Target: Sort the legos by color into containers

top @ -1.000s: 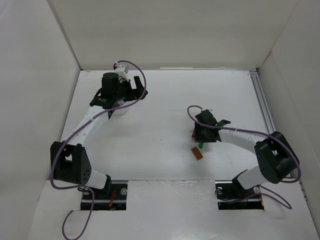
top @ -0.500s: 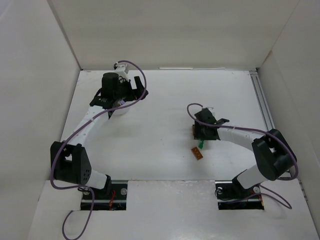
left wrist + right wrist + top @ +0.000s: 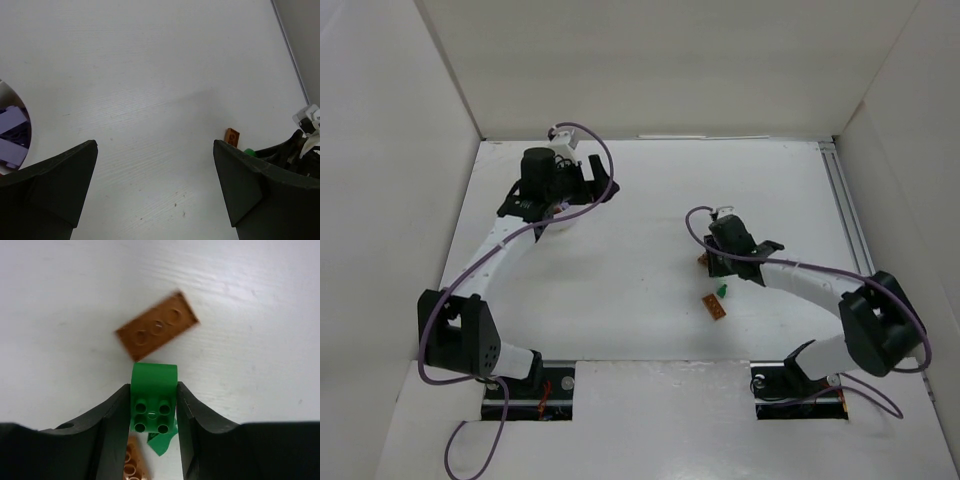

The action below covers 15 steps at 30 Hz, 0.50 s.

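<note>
My right gripper [image 3: 152, 390] is shut on a green lego [image 3: 154, 375], studs facing the camera. A brown-orange lego [image 3: 157, 332] lies on the table just beyond it, another [image 3: 131, 466] shows under the fingers, and a green scrap [image 3: 162, 441] lies beside that one. In the top view the right gripper [image 3: 720, 272] is at mid-table with the green lego [image 3: 721, 290] and brown-orange legos [image 3: 714, 306] by it. My left gripper [image 3: 154, 145] is open and empty beside the white cup [image 3: 6, 92], which holds purple legos [image 3: 11, 131]. The cup [image 3: 563, 223] is partly hidden under the left arm.
White walls enclose the table on the left, back and right. A metal rail [image 3: 848, 215] runs along the right edge. The right arm's wrist [image 3: 305, 132] shows at the right of the left wrist view, with a brown-orange lego [image 3: 231, 135] next to it.
My right arm has shifted a little toward the far left, with the green lego in its jaws. The left arm has barely moved.
</note>
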Each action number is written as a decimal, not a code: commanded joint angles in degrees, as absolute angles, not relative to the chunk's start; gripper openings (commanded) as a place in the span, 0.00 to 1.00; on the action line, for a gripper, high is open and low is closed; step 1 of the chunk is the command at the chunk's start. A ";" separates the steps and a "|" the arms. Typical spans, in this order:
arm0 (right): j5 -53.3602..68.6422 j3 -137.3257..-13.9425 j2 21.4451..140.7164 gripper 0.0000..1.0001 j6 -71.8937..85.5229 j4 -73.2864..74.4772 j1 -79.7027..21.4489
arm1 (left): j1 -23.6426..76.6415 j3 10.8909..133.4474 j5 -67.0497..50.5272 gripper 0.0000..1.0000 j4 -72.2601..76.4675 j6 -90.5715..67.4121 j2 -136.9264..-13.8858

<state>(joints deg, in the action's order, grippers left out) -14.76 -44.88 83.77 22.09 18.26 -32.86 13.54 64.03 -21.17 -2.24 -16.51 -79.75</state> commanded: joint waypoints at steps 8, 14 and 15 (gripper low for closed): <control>13.26 -43.24 62.50 0.30 -18.97 -0.97 -38.14 | 15.90 51.70 -59.66 0.98 24.12 -28.35 -77.87; 25.55 -47.98 62.84 0.30 -24.87 -0.97 -38.67 | 25.38 52.46 -59.68 0.98 24.17 -28.39 -78.40; 26.62 -47.99 63.54 0.30 -25.40 -0.97 -38.67 | 26.01 52.47 -59.68 0.98 24.78 -28.39 -78.40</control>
<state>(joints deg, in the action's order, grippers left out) 17.30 -45.12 62.81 -19.44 2.13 -38.02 23.51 51.24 -54.13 18.11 -26.89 -79.77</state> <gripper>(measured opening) 0.433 0.980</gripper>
